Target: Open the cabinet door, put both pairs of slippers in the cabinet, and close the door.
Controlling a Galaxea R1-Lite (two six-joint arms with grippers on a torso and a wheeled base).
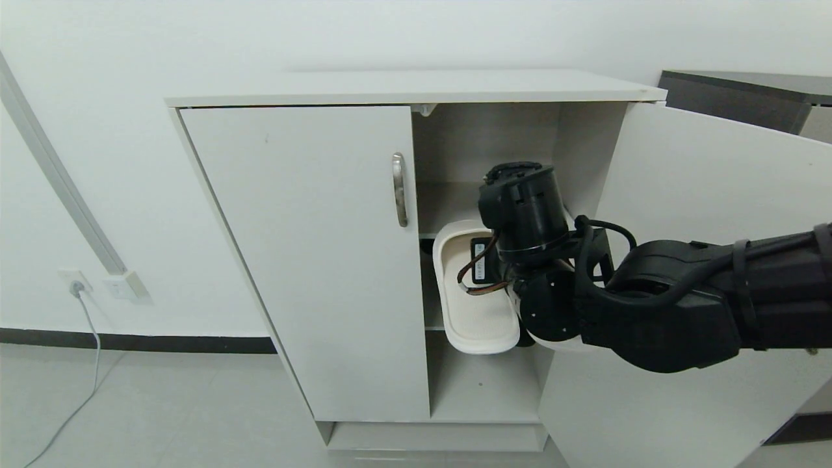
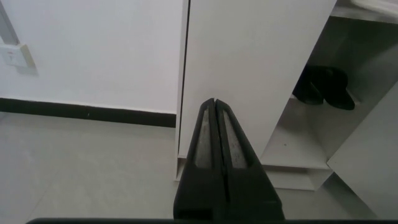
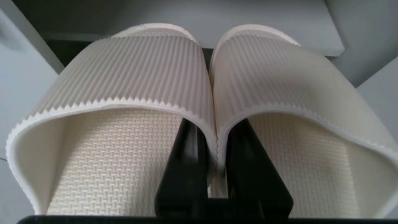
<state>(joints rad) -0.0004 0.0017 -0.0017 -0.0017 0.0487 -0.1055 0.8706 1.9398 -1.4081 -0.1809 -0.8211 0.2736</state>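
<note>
The white cabinet has its left door closed and its right door swung open. A pair of white ribbed slippers is held side by side, with my right gripper shut on their touching inner edges. In the head view the white slippers hang sole-out in the cabinet opening at middle-shelf height, partly behind my right wrist. A pair of black slippers lies on the middle shelf inside. My left gripper is shut and empty, low before the closed door.
The closed door carries a metal handle. The bottom shelf is bare. A wall socket with a cable sits at the far left above the floor. Dark grey furniture stands behind the open door.
</note>
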